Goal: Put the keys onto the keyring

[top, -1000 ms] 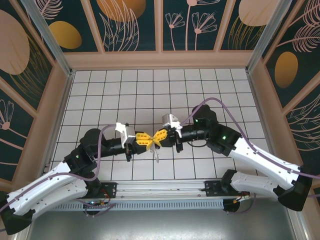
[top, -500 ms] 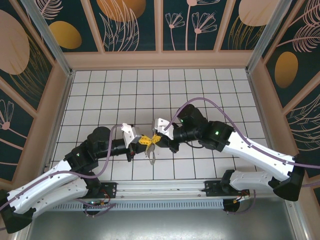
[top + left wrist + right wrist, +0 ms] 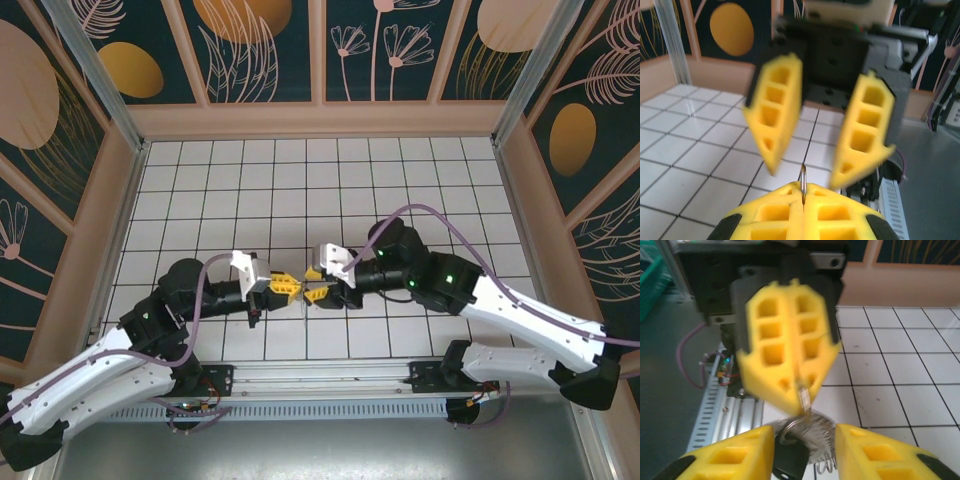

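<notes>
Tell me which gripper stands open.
The right gripper: its yellow fingers stand apart, whereas the left gripper's are pressed together on a thin metal ring.

I count two grippers, the left gripper and the right gripper, one metal ring, one key bunch.

- White bench, ruled into square tiles by dark lines.
- Low tan wall rims its far and side edges.
- Silver rail along its near edge.
</notes>
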`<act>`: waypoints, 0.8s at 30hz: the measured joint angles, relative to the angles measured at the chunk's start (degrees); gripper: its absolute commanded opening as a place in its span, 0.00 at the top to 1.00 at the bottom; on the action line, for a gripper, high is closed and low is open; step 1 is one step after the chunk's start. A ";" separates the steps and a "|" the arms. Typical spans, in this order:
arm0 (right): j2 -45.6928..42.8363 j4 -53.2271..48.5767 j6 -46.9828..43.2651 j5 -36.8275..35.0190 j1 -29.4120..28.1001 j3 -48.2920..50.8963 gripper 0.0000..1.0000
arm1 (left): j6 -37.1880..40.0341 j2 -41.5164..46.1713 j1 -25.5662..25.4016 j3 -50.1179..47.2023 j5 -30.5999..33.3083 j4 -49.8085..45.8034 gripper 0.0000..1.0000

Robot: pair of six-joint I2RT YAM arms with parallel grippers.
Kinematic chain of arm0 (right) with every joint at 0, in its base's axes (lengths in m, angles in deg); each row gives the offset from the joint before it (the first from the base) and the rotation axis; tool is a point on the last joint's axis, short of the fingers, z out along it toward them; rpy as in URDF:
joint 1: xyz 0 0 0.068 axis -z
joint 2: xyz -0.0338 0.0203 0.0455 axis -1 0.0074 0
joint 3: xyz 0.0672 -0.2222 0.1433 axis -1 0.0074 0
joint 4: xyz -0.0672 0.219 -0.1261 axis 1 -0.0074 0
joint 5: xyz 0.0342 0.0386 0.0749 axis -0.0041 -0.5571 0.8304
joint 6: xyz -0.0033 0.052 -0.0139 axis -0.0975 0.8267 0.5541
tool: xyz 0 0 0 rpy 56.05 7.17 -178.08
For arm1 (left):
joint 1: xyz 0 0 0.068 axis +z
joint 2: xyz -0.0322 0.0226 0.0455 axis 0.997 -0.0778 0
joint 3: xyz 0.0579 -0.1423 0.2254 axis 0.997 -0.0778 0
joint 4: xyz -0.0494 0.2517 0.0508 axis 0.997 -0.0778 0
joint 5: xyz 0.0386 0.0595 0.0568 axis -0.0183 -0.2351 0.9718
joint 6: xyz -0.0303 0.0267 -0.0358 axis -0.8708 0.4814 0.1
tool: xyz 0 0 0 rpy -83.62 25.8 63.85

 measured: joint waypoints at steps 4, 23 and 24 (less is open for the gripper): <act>-2.49 2.47 1.36 1.27 -0.17 3.85 0.57 | -1.07 0.44 0.04 -0.72 -1.68 4.24 1.00; -0.90 12.41 5.44 3.91 0.92 7.32 0.72 | -3.06 -0.15 0.04 -1.31 -4.98 8.72 1.00; -0.90 12.61 5.60 3.96 0.98 7.39 0.76 | -3.06 -0.15 0.04 -1.33 -5.11 8.72 1.00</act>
